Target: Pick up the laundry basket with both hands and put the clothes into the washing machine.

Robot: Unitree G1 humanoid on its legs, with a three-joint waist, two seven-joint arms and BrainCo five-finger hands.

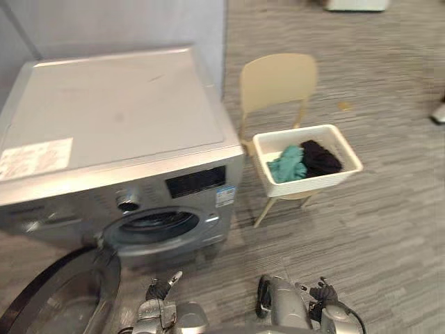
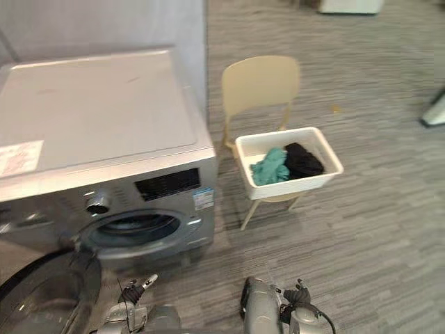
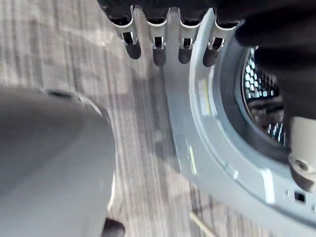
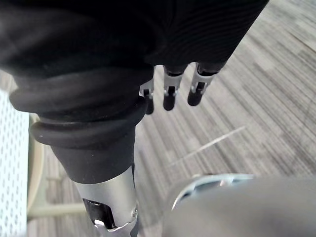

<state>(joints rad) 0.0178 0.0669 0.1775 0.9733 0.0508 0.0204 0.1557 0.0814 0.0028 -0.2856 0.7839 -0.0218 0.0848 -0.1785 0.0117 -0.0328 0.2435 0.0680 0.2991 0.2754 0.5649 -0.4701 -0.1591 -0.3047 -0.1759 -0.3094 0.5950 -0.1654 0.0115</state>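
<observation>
A white rectangular plastic laundry basket [image 1: 311, 183] sits on a beige plastic chair [image 1: 278, 80], just beside the silver front-loading washing machine [image 1: 118, 118]. It holds a teal garment [image 1: 287, 165] and a black garment [image 1: 321, 158]. The left hand [image 1: 161, 293] and right hand [image 1: 322, 292] hang low, well apart from the basket, fingers straight and empty.

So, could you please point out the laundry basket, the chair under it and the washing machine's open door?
laundry basket [image 1: 313, 182]: left eye view, its white front wall.
chair [image 1: 278, 80]: left eye view, its backrest.
washing machine door [image 1: 66, 303]: left eye view, its glass pane.
</observation>
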